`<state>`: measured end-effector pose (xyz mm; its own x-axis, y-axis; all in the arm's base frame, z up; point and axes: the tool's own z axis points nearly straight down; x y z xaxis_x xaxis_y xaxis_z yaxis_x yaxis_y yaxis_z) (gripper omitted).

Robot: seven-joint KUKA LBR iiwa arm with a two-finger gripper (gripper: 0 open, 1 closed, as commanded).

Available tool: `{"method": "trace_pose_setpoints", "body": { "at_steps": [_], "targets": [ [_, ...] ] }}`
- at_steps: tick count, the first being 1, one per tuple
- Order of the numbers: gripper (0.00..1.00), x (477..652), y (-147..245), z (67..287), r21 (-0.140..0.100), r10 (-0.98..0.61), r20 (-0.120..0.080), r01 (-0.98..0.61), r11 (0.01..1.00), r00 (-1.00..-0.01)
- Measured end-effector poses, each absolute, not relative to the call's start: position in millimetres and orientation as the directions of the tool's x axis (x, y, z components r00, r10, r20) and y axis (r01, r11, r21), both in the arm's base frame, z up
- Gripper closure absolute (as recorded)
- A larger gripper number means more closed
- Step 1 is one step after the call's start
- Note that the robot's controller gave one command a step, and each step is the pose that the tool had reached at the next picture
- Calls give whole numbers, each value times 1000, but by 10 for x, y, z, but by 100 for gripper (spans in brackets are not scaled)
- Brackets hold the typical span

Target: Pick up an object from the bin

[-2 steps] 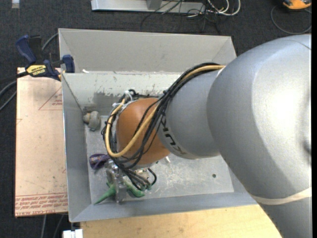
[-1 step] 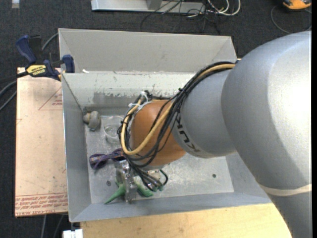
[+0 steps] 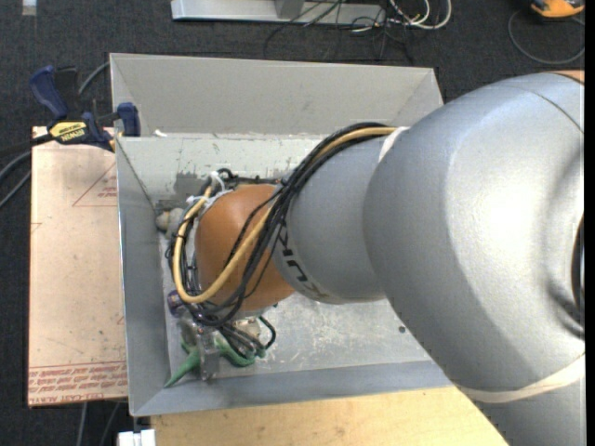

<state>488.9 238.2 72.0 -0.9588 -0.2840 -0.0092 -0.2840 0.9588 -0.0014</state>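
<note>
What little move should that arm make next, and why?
Probably a short straight lift: the pincer sits low in the bin's near-left corner beside a green pointed piece, largely hidden under the wrist; rising would show whether anything is caught.

Grey metal bin (image 3: 279,100): straight walls, scuffed floor bare at its near right.
Arm (image 3: 483,230): grey, enters from the right and covers much of the bin.
Orange cover (image 3: 232,240): on the wrist, low over the bin's left half.
Cables (image 3: 200,286): black and yellow, looped across the cover.
Green pointed thing (image 3: 186,372): thin, in the near left corner under the wrist end, kind unclear.
Pale small thing (image 3: 167,219): by the left wall, partly hidden.
</note>
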Motion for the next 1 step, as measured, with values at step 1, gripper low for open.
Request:
{"method": "trace_pose_setpoints", "body": {
  "at_steps": [1],
  "targets": [
    [100,4889,2382,720,-1,-284,-9,-284,959,-959]
  ]
}}
